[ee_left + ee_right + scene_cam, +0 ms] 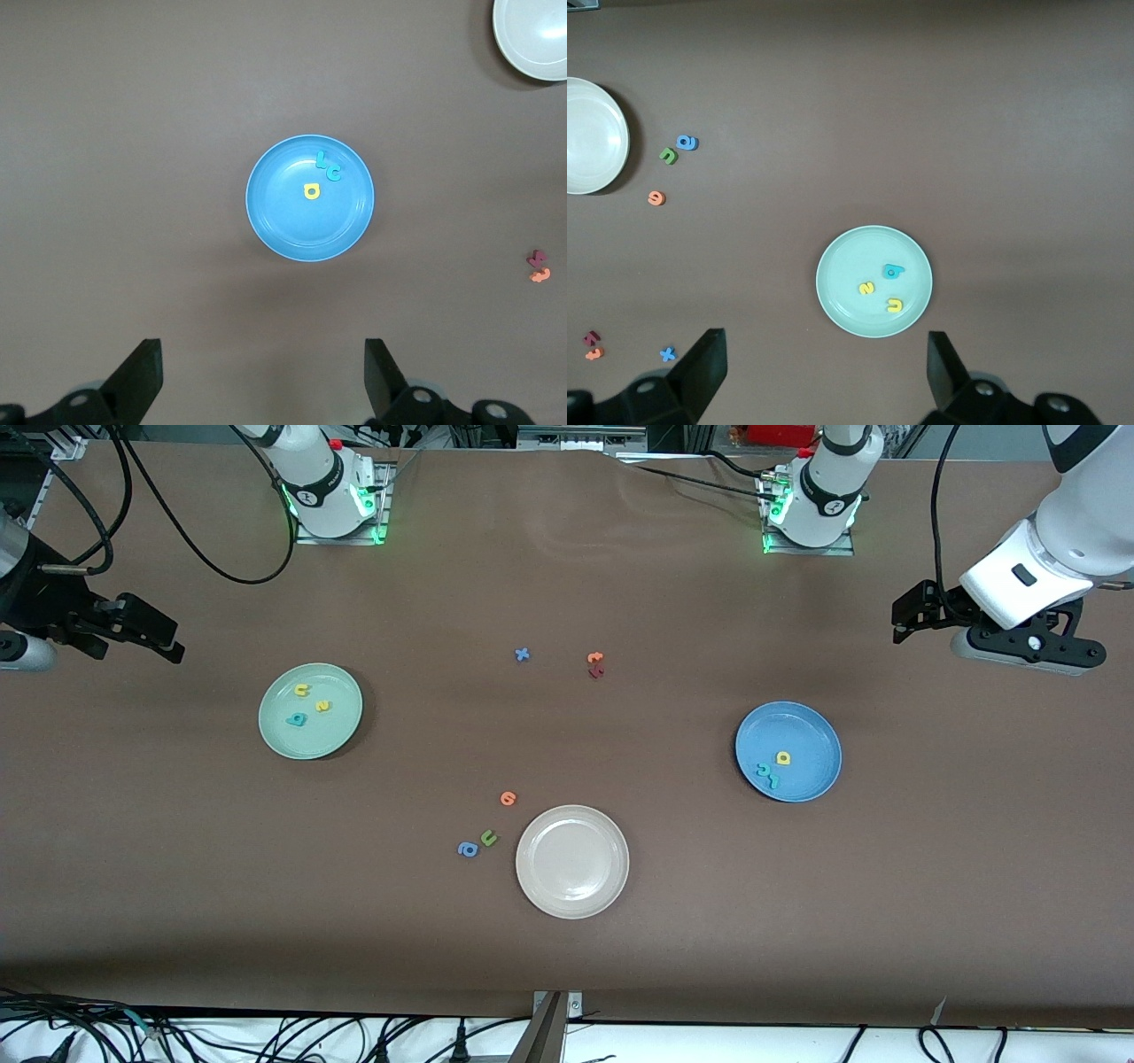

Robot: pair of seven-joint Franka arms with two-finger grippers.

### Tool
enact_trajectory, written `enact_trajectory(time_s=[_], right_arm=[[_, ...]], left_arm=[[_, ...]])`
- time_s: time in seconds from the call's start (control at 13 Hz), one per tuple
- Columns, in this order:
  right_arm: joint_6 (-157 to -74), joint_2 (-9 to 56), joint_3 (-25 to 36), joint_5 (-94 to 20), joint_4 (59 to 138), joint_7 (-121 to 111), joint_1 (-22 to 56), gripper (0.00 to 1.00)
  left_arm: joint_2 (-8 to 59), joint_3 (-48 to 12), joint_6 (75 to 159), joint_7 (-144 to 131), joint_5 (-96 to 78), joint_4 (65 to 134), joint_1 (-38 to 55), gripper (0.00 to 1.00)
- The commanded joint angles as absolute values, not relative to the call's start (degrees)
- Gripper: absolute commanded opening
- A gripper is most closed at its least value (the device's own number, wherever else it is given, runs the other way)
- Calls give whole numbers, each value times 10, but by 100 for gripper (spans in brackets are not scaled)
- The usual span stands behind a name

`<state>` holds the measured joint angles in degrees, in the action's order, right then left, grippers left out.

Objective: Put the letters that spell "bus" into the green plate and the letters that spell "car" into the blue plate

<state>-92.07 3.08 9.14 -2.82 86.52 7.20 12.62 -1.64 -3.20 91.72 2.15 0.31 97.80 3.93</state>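
Note:
The green plate (276, 737) (842, 264) holds the teal "b" (296, 719) (892, 272), the yellow "s" (322, 707) (866, 288) and the yellow "u" (302, 690) (895, 305). In the blue plate (811, 735) (283, 223) lie the yellow "a" (783, 758) (311, 190), the teal "c" (333, 172) and the teal "r" (322, 160) side by side. My left gripper (912, 613) (263, 381) hangs open and empty over bare table at the left arm's end. My right gripper (151, 631) (826, 376) hangs open and empty over bare table at the right arm's end.
A beige-white plate (572, 903) sits empty nearest the front camera. Beside it lie a green "u" (488, 838), a blue "a" (468, 849) and an orange letter (508, 798). Mid-table, nearer the bases, are a blue "x" (523, 654), an orange letter (595, 658) and a dark red one (596, 672).

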Motion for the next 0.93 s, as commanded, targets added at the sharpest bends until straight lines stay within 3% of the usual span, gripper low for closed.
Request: enact_trajectory(time_s=[0.0, 0.46, 0.85], right_arm=[[-922, 25, 89, -24, 864, 76, 124, 100], [-938, 35, 86, -26, 866, 81, 133, 100], [-935, 34, 84, -27, 865, 84, 135, 100]], left_arm=[[17, -37, 904, 9, -9, 962, 50, 100], [80, -39, 897, 3, -11, 954, 41, 100], [152, -39, 901, 3, -12, 906, 18, 100]])
